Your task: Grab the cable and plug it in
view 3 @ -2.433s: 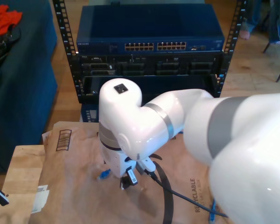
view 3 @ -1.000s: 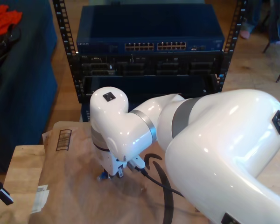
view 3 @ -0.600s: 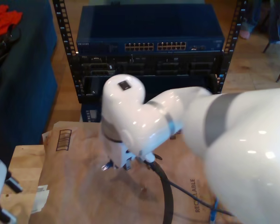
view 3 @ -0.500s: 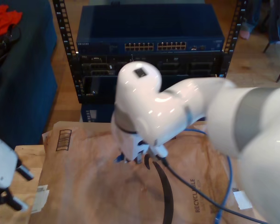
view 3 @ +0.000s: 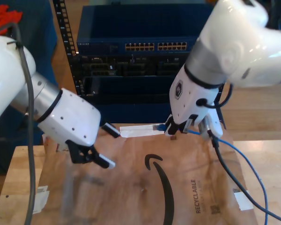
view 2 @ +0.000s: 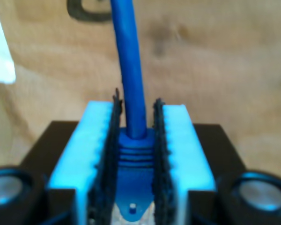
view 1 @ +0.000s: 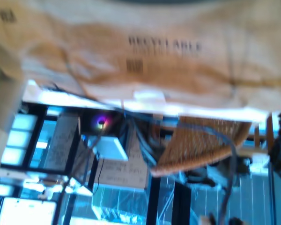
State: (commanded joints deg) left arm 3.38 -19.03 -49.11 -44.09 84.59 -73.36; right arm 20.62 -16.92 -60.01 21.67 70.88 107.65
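While my second gripper (view 2: 136, 187) is clamped on the cable (view 2: 131, 84) just behind its plug, the ribbed blue boot sits squeezed between the two black serrated pads (view 2: 160, 154), and the thin blue cord runs straight out past the fingertips over brown paper. In the exterior view that same gripper (view 3: 171, 129) hangs from the white arm at the view's right, raised above the brown paper sheet (view 3: 145, 187), with the plug end of the Ethernet cable (view 3: 160, 127) poking out beside the jaws toward the view's left. From the gripper the blue cord trails back and down across the paper and the wooden table (view 3: 21, 173) behind it, alongside a thicker black arm cable (view 3: 234, 180).

Beyond the held plug stands a rack (view 3: 65, 51) with a dark blue network switch (view 3: 145, 28), its row of ports (view 3: 155, 46) well above the plug. A strip of white paper (view 3: 136, 131) lies just beside the gripper, at the far edge of the brown sheet.

My first gripper (view 3: 96, 147) hovers over the paper sheet, well apart from the cable, its two dark fingers spread with nothing between them. Its wrist camera is blurred, looking past the printed paper (view 1: 164, 44) to a wicker chair (view 1: 201, 145).
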